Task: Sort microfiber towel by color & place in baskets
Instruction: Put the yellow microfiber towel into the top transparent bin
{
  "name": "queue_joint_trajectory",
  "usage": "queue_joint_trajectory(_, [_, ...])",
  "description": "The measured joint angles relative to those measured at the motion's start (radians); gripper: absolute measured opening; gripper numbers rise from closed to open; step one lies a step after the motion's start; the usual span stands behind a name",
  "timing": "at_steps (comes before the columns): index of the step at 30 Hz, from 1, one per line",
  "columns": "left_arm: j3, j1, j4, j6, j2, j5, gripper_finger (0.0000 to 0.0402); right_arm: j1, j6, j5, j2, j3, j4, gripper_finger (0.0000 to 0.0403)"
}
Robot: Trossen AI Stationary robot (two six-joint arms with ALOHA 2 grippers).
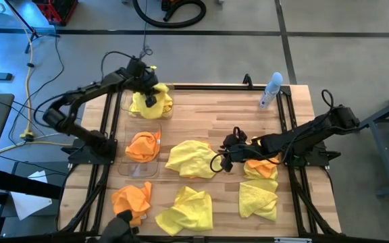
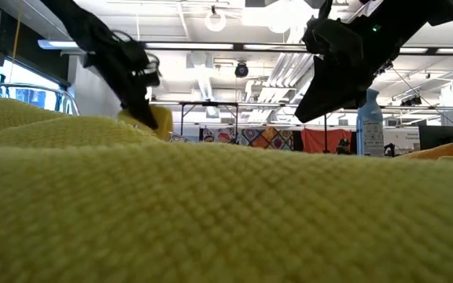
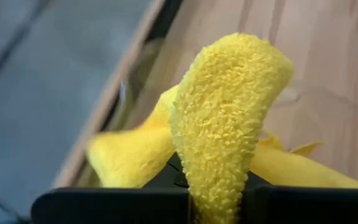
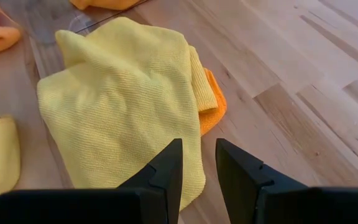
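Observation:
My left gripper (image 1: 148,91) is over the far see-through basket (image 1: 125,108) at the table's far left, shut on a yellow microfiber towel (image 3: 229,106). The near basket (image 1: 123,160) holds an orange towel (image 1: 142,145). My right gripper (image 4: 199,168) stands open at mid-table, just over the right edge of a spread yellow towel (image 4: 123,106). That towel lies partly on an orange one (image 4: 211,102). More towels lie flat on the wood: yellow ones (image 1: 188,209) (image 1: 258,199) and orange ones (image 1: 132,199) (image 1: 261,165). My left gripper pinches a bunched fold of the yellow towel (image 3: 219,177) between its two fingers, coming down at a slant over the far basket. The fold bulges out past the fingertips. More yellow cloth (image 3: 126,155) spreads below in the basket; whether it is the same towel I cannot tell.
A slim spray bottle (image 1: 271,90) stands at the table's far right. A dark frame rail (image 1: 292,128) runs along the right edge. A yellow towel (image 2: 211,212) lies right in front of the low camera and hides most of the tabletop. Bare wood (image 1: 215,115) shows in the middle.

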Motion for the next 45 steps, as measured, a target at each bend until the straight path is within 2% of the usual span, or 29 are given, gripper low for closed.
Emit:
queue_joint_trajectory(2, [0.016, -0.008, -0.024, -0.072, 0.036, -0.067, 0.0000, 0.000, -0.002, 0.000, 0.000, 0.000, -0.001, 0.0089])
queue_joint_trajectory(6, [0.078, -0.023, -0.141, -0.324, 0.107, -0.275, 0.0000, -0.006, -0.015, 0.000, 0.000, 0.000, -0.001, 0.0089])
queue_joint_trajectory(11, [0.138, -0.023, -0.259, -0.686, 0.183, -0.305, 0.0000, -0.022, -0.024, 0.001, 0.000, 0.000, -0.004, 0.0089])
queue_joint_trajectory(14, [0.145, -0.022, -0.258, -0.822, 0.220, -0.306, 0.0000, -0.027, -0.024, 0.001, 0.000, 0.000, -0.006, 0.0089])
queue_joint_trajectory(20, [0.146, -0.021, -0.248, -0.852, 0.289, -0.312, 0.0014, -0.026, -0.043, 0.000, 0.000, 0.000, -0.006, 0.0089])
queue_joint_trajectory(28, [0.146, -0.021, -0.220, -0.860, 0.310, -0.303, 0.0071, -0.026, -0.050, 0.000, 0.000, 0.000, -0.006, 0.0089])
queue_joint_trajectory(35, [0.143, -0.021, -0.236, -0.894, 0.221, -0.304, 0.0109, -0.026, -0.050, 0.000, 0.000, 0.000, -0.006, 0.0089])
queue_joint_trajectory(45, [0.143, -0.024, -0.242, -0.912, -0.002, -0.304, 0.0112, -0.026, -0.050, -0.009, 0.000, 0.000, -0.006, 0.0089])
